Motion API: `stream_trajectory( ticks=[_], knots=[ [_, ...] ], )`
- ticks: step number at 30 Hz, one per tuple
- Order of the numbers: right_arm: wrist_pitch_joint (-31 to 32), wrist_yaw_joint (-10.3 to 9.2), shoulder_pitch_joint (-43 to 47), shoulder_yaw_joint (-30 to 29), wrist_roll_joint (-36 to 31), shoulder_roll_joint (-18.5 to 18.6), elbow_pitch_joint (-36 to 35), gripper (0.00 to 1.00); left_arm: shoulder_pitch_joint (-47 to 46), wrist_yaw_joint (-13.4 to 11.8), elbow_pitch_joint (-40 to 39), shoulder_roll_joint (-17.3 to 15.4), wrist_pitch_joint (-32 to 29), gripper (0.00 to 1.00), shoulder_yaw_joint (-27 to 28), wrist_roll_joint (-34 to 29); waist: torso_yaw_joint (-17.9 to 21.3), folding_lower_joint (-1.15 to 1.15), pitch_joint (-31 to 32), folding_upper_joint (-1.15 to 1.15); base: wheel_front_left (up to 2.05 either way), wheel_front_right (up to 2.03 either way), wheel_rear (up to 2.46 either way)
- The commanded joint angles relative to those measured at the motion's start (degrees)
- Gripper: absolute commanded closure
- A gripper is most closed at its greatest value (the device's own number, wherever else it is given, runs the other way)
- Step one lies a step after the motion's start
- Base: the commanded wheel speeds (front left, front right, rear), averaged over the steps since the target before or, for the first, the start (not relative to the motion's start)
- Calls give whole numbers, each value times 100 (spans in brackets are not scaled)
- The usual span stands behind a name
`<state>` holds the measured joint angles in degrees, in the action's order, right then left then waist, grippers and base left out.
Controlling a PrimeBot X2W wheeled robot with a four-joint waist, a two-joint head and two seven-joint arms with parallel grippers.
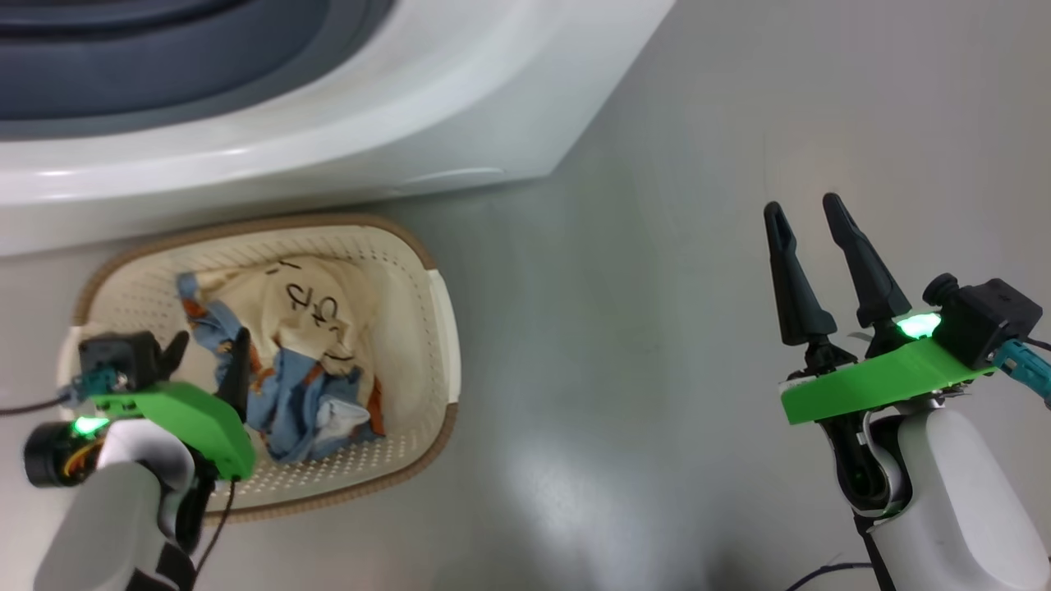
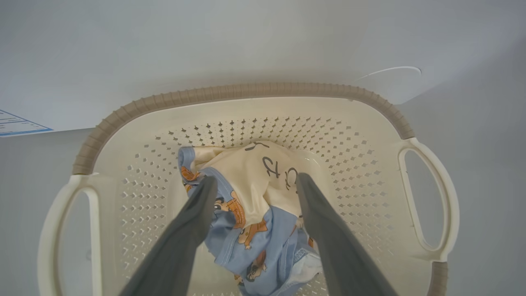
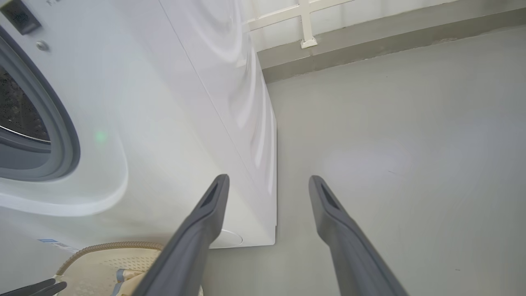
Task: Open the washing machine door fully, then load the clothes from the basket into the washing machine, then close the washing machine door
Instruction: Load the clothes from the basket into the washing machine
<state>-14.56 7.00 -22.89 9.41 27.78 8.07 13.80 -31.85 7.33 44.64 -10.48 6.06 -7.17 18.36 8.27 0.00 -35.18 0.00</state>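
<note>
Spread wide and empty, left hand straddles clothes in basket beside washer, seemingly poised to grab; right hand, also open and empty, hangs clear at lower right.

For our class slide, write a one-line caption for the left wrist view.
Open left end effector over the clothes lying in the basket.

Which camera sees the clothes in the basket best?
The left wrist view: the clothes lie close up, centred, between fingers of the open left hand. The head view shows them smaller, partly behind that hand. The right wrist view catches a corner at its bottom edge.
</note>
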Motion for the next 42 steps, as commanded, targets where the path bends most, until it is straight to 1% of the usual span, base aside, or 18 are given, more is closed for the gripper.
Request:
stream_trajectory(
  ticks=[1,4,7,13,16,19,26,33,39,42],
  knots=[
    [-44,48,38,86,-66,-33,-151,0,-104,5,16,-233,35,0,112,-6,223,0,-320,0,0,0,0],
    [-44,48,-23,88,-67,-72,-178,0,-361,11,383,-292,-24,0,-50,118,298,0,-493,0,0,0,0],
    [-44,48,-78,81,-64,-112,-202,0,-574,13,684,-351,-169,0,-338,333,371,0,-649,0,0,0,0],
    [-44,48,-133,71,-67,-178,-234,0,-865,14,1030,-543,-523,0,-1021,969,458,0,-880,0,0,0,0],
    [-44,48,-163,77,-66,-201,-251,0,-1004,14,1233,-673,-634,0,-1225,1168,493,0,-977,0,0,0,0],
    [-44,48,-199,78,-69,-224,-273,0,-1158,15,1435,-728,-773,0,-1416,1334,523,0,-1079,0,0,0,0],
    [-44,48,-254,73,-87,-255,-296,0,-1418,15,1530,-822,-1059,0,-1955,1829,610,0,-1276,0,0,0,0],
    [-44,48,-308,129,-90,-284,-311,0,-1667,15,1717,-1001,-1235,0,-2380,2214,753,0,-1424,0,0,0,0],
    [-44,48,-304,126,-97,-292,-315,0,-1854,15,1860,-980,-1310,0,-2771,2353,828,0,-1497,0,0,0,0],
    [-44,48,-317,130,-96,-293,-307,0,-1914,15,1955,-953,-1310,0,-2845,2410,845,0,-1502,0,0,0,0]
  ],
)
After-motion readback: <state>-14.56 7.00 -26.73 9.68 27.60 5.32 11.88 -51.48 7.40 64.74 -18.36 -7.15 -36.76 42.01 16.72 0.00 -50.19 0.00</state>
